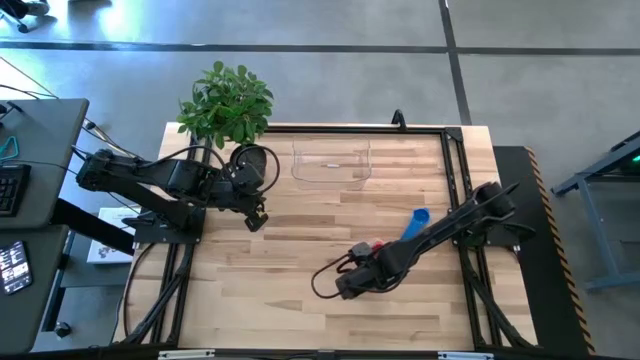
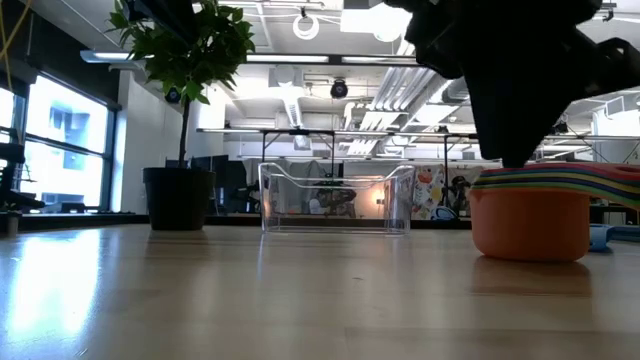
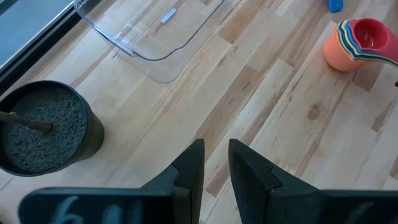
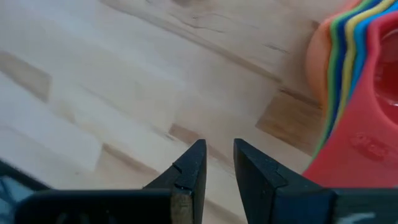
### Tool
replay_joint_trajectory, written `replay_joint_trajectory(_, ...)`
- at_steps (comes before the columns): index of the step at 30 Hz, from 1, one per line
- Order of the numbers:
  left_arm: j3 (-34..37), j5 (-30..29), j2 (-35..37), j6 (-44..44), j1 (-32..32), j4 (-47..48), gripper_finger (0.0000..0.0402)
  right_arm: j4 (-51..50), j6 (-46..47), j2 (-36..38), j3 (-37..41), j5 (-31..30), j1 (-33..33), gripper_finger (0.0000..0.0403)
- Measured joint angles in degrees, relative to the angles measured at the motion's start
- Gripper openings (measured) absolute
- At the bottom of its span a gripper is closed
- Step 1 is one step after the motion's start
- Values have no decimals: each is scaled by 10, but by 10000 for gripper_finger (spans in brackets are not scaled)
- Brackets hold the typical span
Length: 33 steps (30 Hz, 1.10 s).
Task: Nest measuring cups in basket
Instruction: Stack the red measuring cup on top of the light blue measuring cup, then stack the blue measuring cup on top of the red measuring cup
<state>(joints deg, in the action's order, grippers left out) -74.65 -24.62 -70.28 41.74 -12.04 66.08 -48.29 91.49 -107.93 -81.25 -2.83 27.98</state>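
A nested stack of measuring cups (image 1: 376, 246) stands on its orange outer cup (image 2: 529, 224) (image 3: 348, 46), with a red cup innermost (image 4: 373, 93). One blue cup (image 1: 415, 222) (image 3: 335, 5) lies apart, farther back. The clear basket (image 1: 332, 165) (image 2: 337, 200) (image 3: 146, 31) sits near the far edge. My right gripper (image 1: 345, 285) (image 4: 217, 163) is slightly open and hovers over bare wood just nearer than the stack, its wrist above the cups. My left gripper (image 1: 256, 216) (image 3: 216, 165) is slightly open and hangs above the table beside the plant pot, holding nothing.
A dark round plant pot (image 1: 250, 165) (image 3: 40, 127) with a leafy plant (image 1: 226, 102) stands left of the basket. A black cable loops in the air above the wood at my right gripper (image 1: 322, 280). Black frame rails (image 1: 458, 180) run along the table's sides. Bare wood lies between the stack and the basket.
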Motion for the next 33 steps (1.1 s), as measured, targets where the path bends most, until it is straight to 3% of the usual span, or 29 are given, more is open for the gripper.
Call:
replay_joint_trajectory(19, 0, 4, 0, 0, 0, 1, 62, -80, 36, -9, 0, 27, 0, 73)
replay_joint_trajectory(33, 0, 5, 0, -9, 0, 0, 62, -34, 30, 19, 0, 4, 1, 73)
